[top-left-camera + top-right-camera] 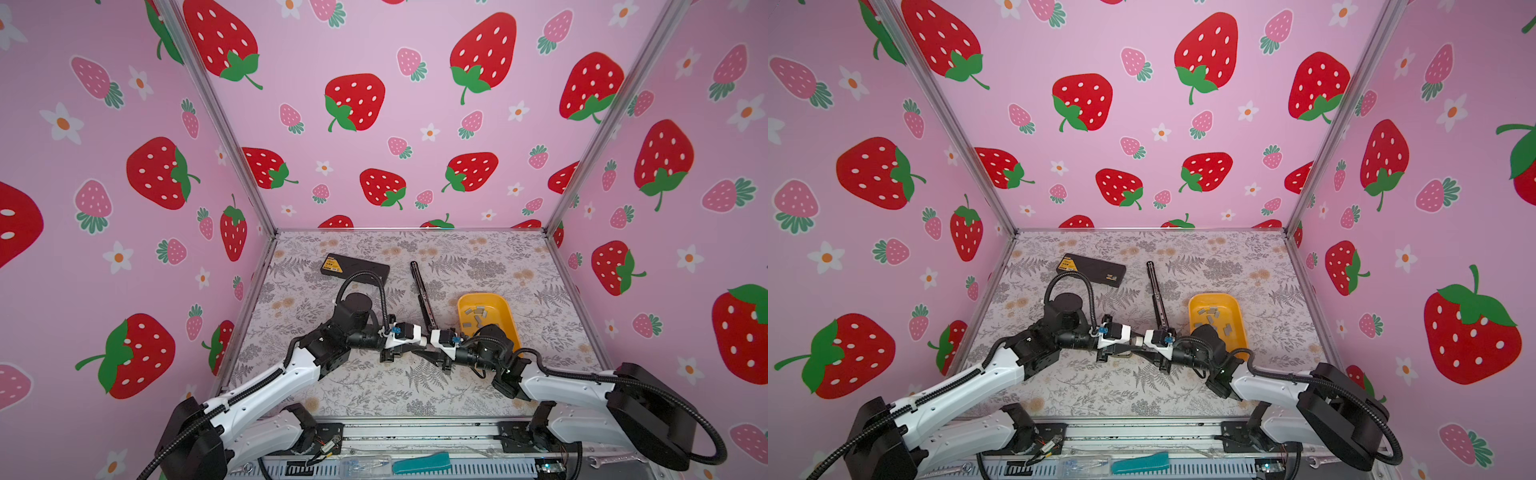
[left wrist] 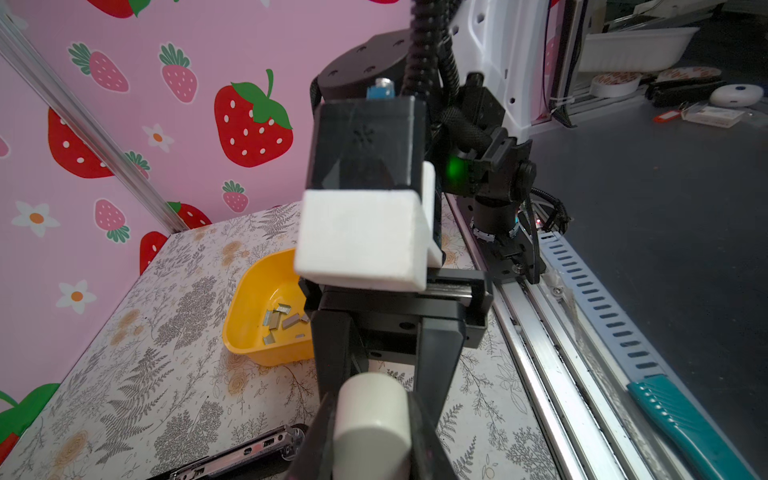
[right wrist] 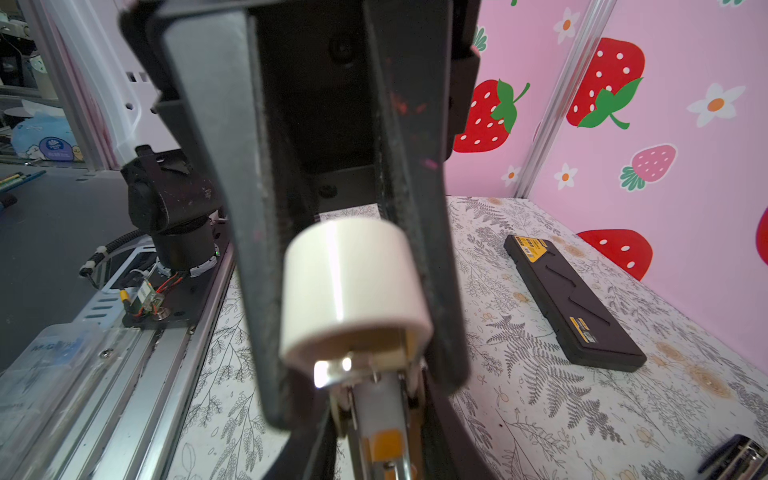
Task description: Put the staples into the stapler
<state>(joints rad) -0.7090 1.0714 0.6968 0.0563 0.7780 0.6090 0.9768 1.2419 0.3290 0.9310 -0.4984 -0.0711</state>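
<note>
Both grippers meet at the table's middle on the stapler (image 1: 426, 340), cream-white with a rounded end (image 3: 353, 286), a metal channel and an orange piece (image 3: 384, 442) inside it. My left gripper (image 2: 372, 415) is shut on the rounded white end (image 2: 370, 419). My right gripper (image 3: 380, 415) is shut on the metal channel, its fingers tight against both sides. The staples (image 1: 478, 314) are small silver-grey strips lying loose in a yellow tray (image 1: 484, 296) just behind the right arm; they also show in the left wrist view as staples (image 2: 282, 320) in the tray (image 2: 249, 299).
A flat black case with yellow labels (image 1: 355, 266) lies at the back left. A long thin black and metal bar (image 1: 422, 291) lies flat between case and tray. A teal tool (image 1: 422, 462) rests on the front rail. Strawberry-printed walls enclose three sides.
</note>
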